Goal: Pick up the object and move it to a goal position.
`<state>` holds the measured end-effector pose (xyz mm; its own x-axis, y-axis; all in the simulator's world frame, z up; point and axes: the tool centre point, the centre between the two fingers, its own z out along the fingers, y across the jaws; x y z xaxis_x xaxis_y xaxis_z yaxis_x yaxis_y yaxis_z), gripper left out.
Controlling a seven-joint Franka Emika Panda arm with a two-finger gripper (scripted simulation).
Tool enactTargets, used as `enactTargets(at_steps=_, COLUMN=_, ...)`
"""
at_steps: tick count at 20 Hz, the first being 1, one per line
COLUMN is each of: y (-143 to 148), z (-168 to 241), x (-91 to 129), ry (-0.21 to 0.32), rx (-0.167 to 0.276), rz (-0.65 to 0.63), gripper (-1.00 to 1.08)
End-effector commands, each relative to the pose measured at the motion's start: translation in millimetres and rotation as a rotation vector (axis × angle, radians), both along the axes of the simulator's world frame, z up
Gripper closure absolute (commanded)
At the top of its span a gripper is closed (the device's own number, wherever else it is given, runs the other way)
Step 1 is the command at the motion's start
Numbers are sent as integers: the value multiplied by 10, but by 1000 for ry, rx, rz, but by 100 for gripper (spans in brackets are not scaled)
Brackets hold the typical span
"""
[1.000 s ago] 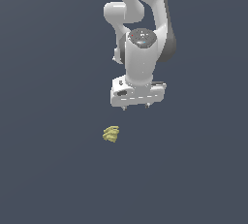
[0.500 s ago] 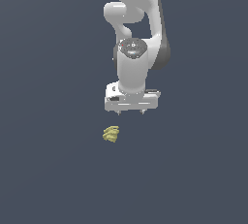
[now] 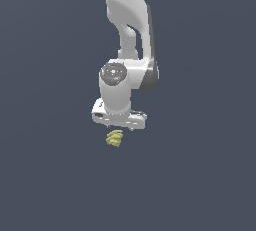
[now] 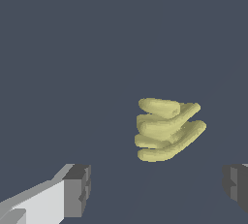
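**Gripper poised over the yellow lump, grasp not yet made**

The object (image 4: 167,128), a small olive-yellow lump of stacked, ridged folds, lay on the flat dark grey floor (image 3: 50,185), untouched. In the exterior view it sat just below the white gripper (image 3: 120,122), a shade toward that view's left of the hand's middle. The wrist view showed the hand spread wide: one dark finger pad (image 4: 77,189) stood well to one side of the lump and the other pad (image 4: 236,186) well to the other, with nothing between them. The lump lay ahead of the line joining the two pads, not yet inside it.

I judged this to be the approach step, with the pick-up itself not begun. The next move called for a small shift to bring the lump squarely between the pads, a drop to floor level, then a squeeze across the folds.

No container of any kind was in sight, and no goal marker showed in either view.
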<state>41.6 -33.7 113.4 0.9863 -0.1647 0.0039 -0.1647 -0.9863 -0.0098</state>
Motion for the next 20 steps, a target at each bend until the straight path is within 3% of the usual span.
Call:
enactTargets(at_steps=1, y=-126, z=-98, x=47, ry=2, rx=-3, rz=-42, gripper=-92)
enactTargets(at_steps=7, y=-285, z=-222, x=92, ry=6, rx=-8, rz=-93, gripper=-92)
enactTargets(at_steps=14, y=-287, z=-283, x=86, ry=7, rx=-9, rz=-92, gripper=-92)
enactTargets(at_steps=20, y=-292, z=-574, x=80, ry=6, rx=-9, rz=-95, gripper=-92)
